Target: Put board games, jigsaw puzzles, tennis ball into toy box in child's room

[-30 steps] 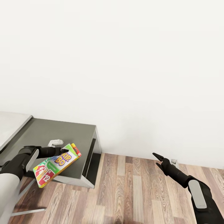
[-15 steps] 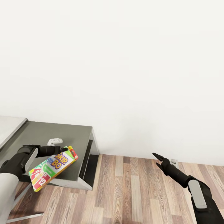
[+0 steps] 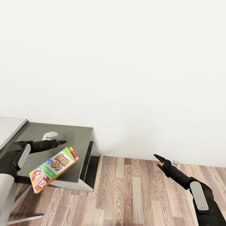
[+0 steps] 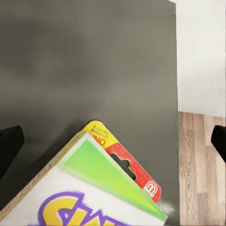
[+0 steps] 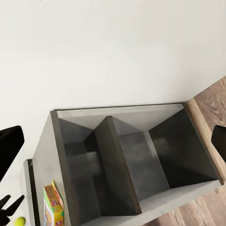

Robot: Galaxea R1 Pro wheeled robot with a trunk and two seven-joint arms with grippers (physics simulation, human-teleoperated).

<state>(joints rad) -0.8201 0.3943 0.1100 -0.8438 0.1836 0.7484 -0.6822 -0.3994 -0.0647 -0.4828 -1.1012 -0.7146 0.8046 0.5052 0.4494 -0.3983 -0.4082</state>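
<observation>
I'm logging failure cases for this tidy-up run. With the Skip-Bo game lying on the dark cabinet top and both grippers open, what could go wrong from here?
1. The board game appears to overhang the front edge of the cabinet top, so it might tip onto the wood floor.
2. The left gripper is open and clear of the box, so nothing would catch it if it slid.

Left pincer [image 3: 61,142] agape, arm extended; right pincer [image 3: 159,161] agape.
</observation>
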